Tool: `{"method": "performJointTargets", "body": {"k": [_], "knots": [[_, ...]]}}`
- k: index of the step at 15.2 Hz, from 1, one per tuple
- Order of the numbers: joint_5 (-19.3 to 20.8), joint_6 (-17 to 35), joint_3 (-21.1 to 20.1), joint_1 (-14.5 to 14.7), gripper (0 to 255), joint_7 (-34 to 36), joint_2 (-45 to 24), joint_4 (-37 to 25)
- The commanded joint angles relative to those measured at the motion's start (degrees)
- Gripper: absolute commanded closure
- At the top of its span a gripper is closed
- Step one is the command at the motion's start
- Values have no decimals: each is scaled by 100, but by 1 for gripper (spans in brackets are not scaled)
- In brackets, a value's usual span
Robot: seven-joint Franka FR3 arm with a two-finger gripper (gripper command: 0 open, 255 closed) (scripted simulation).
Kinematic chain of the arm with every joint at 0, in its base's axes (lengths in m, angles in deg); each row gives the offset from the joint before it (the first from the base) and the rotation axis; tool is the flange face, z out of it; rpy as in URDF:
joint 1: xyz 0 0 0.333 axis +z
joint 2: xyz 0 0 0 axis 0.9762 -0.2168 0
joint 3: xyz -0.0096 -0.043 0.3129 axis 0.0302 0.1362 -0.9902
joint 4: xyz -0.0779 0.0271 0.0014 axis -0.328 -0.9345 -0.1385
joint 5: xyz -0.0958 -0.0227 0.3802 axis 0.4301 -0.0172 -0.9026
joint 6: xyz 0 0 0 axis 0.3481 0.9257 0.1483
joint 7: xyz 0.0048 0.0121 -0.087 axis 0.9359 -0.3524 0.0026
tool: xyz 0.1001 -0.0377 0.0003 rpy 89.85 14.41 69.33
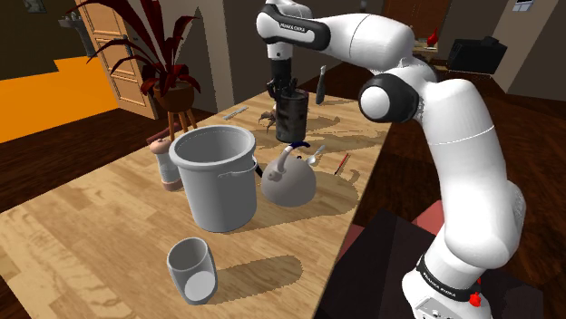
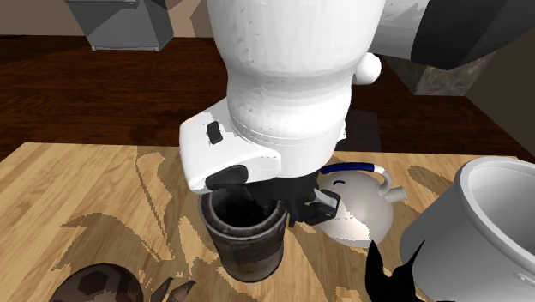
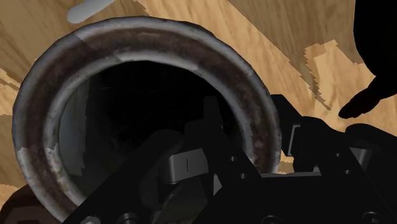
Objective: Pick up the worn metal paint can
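Note:
The paint can (image 1: pixel 292 120) is a dark, rust-stained metal cylinder with an open top, standing upright near the far end of the wooden table (image 1: pixel 82 236). My gripper (image 1: pixel 288 91) comes down on it from above and is shut on its rim. In the wrist view one finger sits inside the can (image 3: pixel 146 114) and the other outside its wall, with the gripper (image 3: pixel 254 153) clasping the worn rim between them. The second exterior view shows the hand (image 2: pixel 287 202) right over the can (image 2: pixel 244 240). I cannot tell whether the can's base touches the table.
A large grey pot (image 1: pixel 216 177) and a grey kettle (image 1: pixel 288 179) stand just in front of the can. An upright cup (image 1: pixel 192 270) stands nearer the camera. A pinkish cylinder (image 1: pixel 165 161) and a potted plant (image 1: pixel 170 68) are at the shoulder view's left.

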Motion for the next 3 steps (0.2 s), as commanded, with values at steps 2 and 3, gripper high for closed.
{"method": "performJointTargets", "body": {"k": [2,3], "knots": [[-21,-368,-7,-50,255,-2,-240,-629],[-21,-366,-6,-50,255,-2,-238,-624]]}}
